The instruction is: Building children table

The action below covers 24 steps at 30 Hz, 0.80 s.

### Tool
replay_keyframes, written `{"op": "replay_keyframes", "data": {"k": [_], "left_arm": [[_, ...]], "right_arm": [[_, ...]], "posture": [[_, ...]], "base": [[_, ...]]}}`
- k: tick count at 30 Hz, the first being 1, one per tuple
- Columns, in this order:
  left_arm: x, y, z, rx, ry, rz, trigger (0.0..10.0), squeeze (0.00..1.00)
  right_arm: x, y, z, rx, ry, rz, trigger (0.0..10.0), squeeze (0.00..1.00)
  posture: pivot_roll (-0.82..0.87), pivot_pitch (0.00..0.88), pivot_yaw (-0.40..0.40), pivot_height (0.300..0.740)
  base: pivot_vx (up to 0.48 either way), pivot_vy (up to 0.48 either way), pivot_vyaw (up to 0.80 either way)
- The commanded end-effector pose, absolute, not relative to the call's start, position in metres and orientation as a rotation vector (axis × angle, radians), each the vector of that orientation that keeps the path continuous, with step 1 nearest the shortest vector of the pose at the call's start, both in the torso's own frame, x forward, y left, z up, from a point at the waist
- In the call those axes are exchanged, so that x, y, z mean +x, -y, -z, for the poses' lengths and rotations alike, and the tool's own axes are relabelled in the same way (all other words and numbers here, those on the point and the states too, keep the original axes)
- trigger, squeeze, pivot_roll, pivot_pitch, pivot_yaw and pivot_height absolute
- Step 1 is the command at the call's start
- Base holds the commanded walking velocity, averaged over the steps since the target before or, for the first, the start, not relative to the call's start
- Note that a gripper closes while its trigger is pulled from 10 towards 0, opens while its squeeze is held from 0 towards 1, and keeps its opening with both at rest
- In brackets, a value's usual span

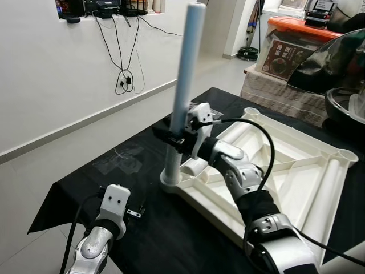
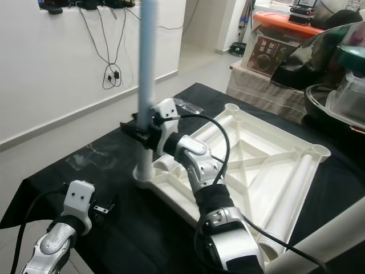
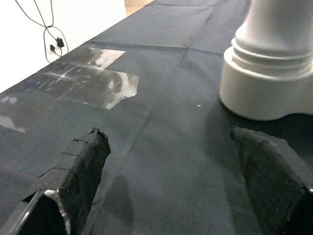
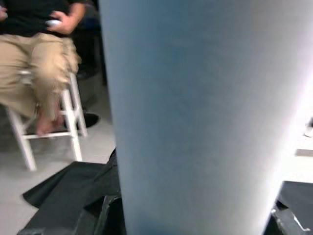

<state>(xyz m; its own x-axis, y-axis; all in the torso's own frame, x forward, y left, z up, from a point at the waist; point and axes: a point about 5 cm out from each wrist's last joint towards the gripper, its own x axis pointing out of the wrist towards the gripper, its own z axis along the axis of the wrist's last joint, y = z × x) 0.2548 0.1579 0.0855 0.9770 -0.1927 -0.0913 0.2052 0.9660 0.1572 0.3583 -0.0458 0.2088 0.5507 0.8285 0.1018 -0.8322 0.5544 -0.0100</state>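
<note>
**Seating a leg in the upturned tabletop**

Gripping the pale blue-grey plastic table leg (image 1: 185, 85) low on its shaft, the right claw (image 1: 178, 138) is pinching it just above the socket, its two black fingers pressed against the tube. The leg is standing nearly upright in the near-left corner socket of the white moulded plastic tabletop (image 1: 296, 171), which is lying upside down, ribs showing, on the black cloth-covered table (image 1: 171, 228).

The leg is looking like a hollow, stiff, light tube with a smooth, likely slippery surface. Holding it low is giving good control at the socket, but the long free top may be swaying, so any twisting or pushing is best done straight down along the axis. The tabletop is probably light too and may be sliding on the cloth when pushed sideways.

The left claw (image 3: 171, 171) is hovering low over the cloth with its fingers spread apart, near the socket's white collar (image 3: 266, 83) but not touching it. It is sitting close to the table's near edge, with open cloth between it and the tabletop. Patches of clear tape (image 3: 93, 83) are lying on the cloth further left. Other corner sockets are standing open.
</note>
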Motion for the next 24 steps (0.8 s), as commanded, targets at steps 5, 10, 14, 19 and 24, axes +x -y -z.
{"op": "replay_keyframes", "data": {"k": [5,10,14,19,24], "left_arm": [[0.248,-0.160,-0.082,0.162,-0.089,0.193,10.0,0.00],[0.248,-0.159,-0.081,0.159,-0.093,0.197,10.0,0.00],[0.251,-0.157,-0.082,0.155,-0.091,0.208,10.0,0.00],[0.252,-0.155,-0.082,0.152,-0.088,0.216,10.0,0.00],[0.253,-0.154,-0.083,0.148,-0.084,0.224,10.0,0.00]], "right_arm": [[0.362,0.119,-0.153,-0.038,-0.127,0.134,0.0,0.00],[0.334,0.132,-0.155,0.018,-0.038,0.167,10.0,0.00],[0.340,0.105,-0.186,0.115,0.116,-0.150,10.0,1.00],[0.349,0.099,-0.194,0.109,0.110,-0.242,10.0,1.00],[0.359,0.086,-0.211,0.114,0.125,-0.547,10.0,0.00]], "posture": [[0.10,0.000,-0.121,0.740],[0.08,0.000,-0.113,0.740],[0.08,0.000,-0.110,0.740],[0.08,0.000,-0.111,0.740],[0.08,0.000,-0.110,0.740]], "base": [[0.000,0.000,0.00],[0.000,0.000,0.00],[0.000,0.000,0.00],[0.000,0.000,0.00],[0.000,0.000,0.00]]}}
